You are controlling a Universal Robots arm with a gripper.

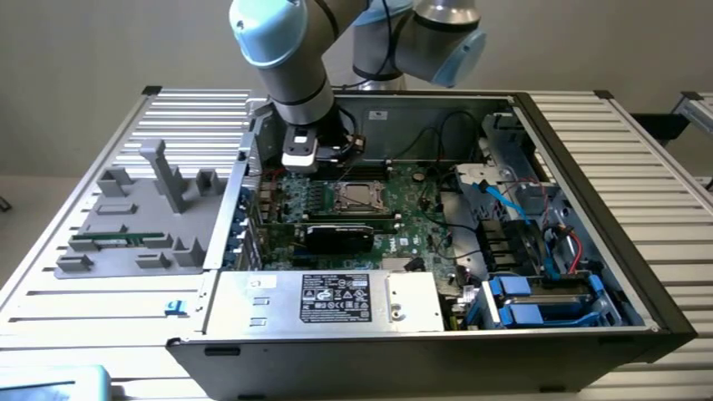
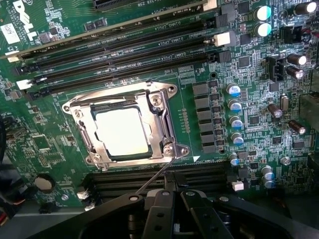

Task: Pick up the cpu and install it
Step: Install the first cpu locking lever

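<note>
**A:** What does the wrist view give you that the exterior view can't?

**B:** The cpu [image 2: 122,132] itself. It lies flat inside the socket frame [image 2: 167,119], its pale top showing through the frame's window. In the exterior view that spot is a small bright patch on the board.

**A:** And the gripper [image 2: 173,193]?

**B:** Its fingers are pressed together with nothing between them. A thin lever [image 2: 157,175] runs from the frame's near corner toward the fingertips. Its end sits close to them, but I can't tell whether it touches.

**A:** What does the exterior view add?

**B:** The arm [image 1: 292,71] reaches down into the case [image 1: 446,359]. The gripper hangs just beside the socket frame, on the exterior view's left of it, near the case's side wall.

**A:** What about edges around the frame?

**B:** One bank of memory slots [image 2: 124,42] lies on the far side of the frame from the gripper, and another lies between the frame and the gripper. A row of capacitors [image 2: 234,112] stands near the frame. The black graphics card [image 1: 340,236] lies just beside the frame, toward the power supply [image 1: 334,301].

**A:** Any open room?

**B:** Straight above the frame, where nothing overhangs.
</note>
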